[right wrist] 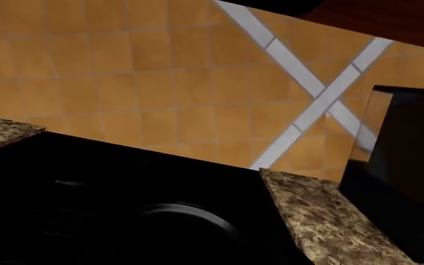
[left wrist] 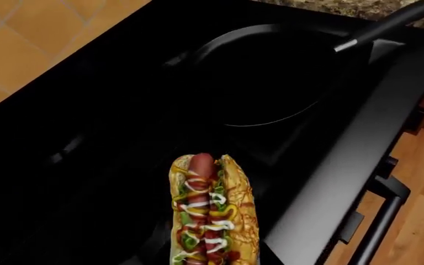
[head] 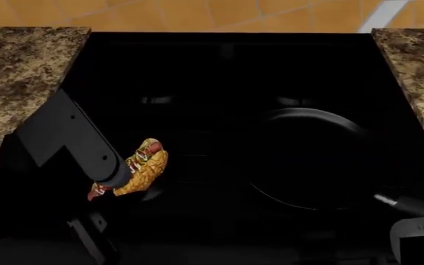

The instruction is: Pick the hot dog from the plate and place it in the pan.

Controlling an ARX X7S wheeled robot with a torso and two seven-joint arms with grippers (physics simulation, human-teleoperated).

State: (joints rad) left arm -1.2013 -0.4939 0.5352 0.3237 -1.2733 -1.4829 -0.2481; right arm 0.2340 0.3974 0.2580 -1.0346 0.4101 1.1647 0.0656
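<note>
Only overhead: hot dog beside pan

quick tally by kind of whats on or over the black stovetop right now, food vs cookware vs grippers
Food: 1, the golden-brown bun hot dog with red sausage, held over the stovetop
Cookware: 1, the round black frying pan, with nothing in it
Grippers: 1, the left gripper, shut on the hot dog
Total: 3

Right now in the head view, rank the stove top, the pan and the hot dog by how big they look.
1. Stove top, filling most of the view.
2. Pan, a round black dish on its right half.
3. Hot dog, smallest by far, partly hidden at the left end effector.
</note>
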